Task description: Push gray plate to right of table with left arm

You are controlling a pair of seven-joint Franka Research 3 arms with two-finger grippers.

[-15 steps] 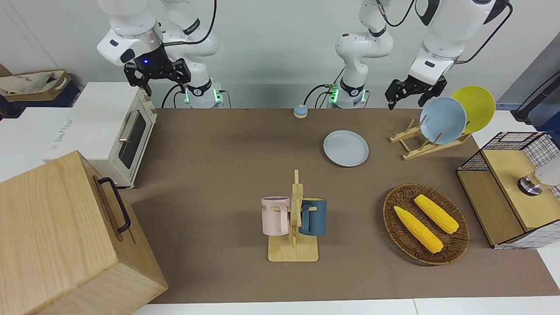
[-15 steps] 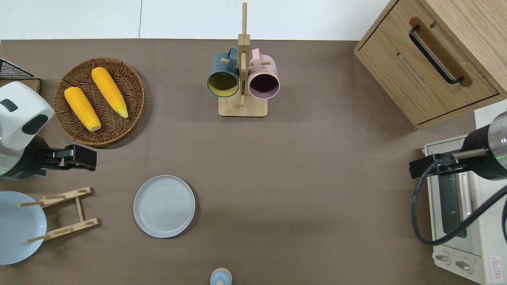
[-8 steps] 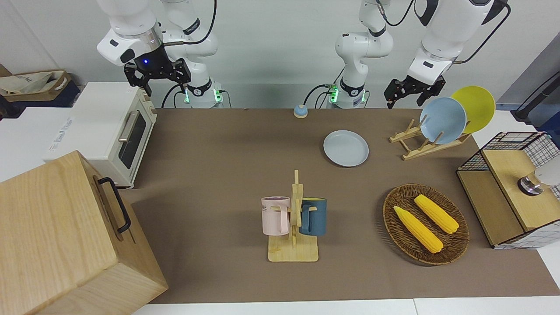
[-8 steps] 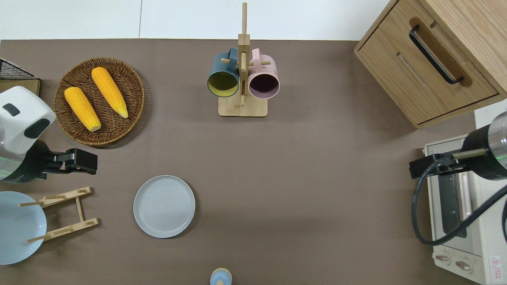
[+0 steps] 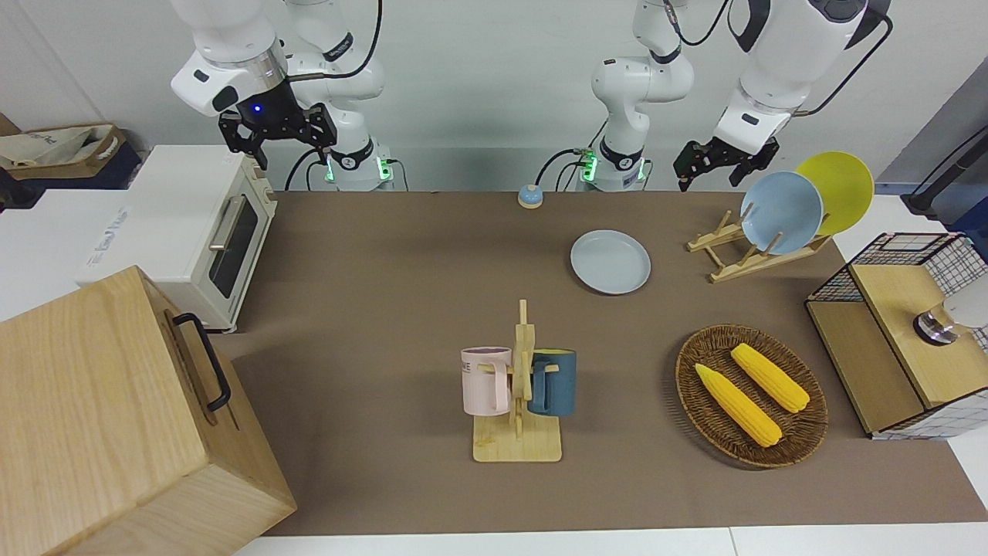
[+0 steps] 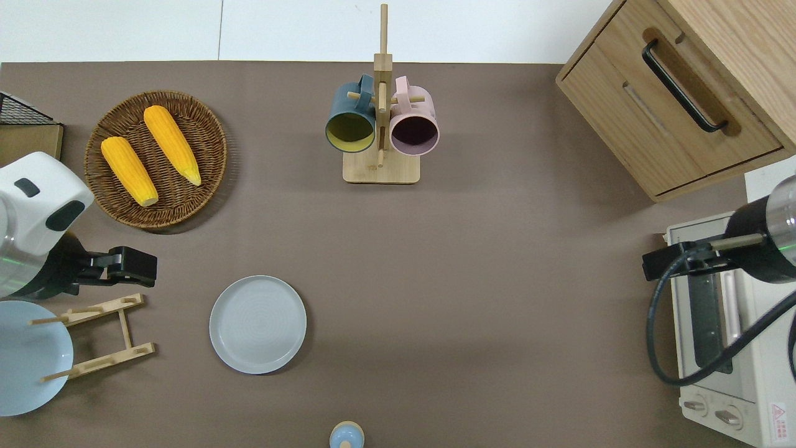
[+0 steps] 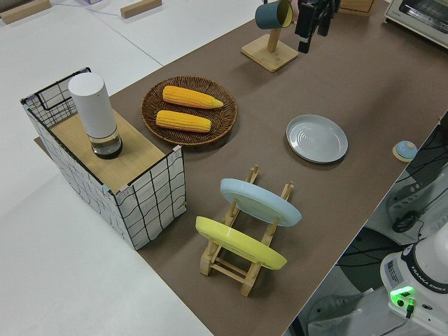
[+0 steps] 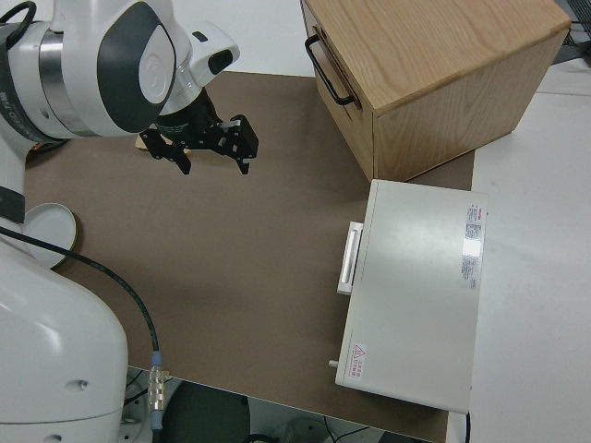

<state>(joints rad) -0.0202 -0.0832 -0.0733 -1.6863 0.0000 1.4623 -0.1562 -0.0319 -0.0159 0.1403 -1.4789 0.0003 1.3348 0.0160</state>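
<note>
Left gripper [image 6: 140, 271] hung empty w/ fingers apart, at approx 10 o'clock of gray plate [image 6: 257, 324]. Should've dropped low beside rim, then pushed steadily twd right arm's end.

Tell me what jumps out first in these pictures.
Two bright yellow corn cobs in a wicker basket sit toward the left arm's end of the table. The gray plate lies flat beside a rack holding a yellow plate. Two mugs hang on a stand, farther from the robots.
</note>
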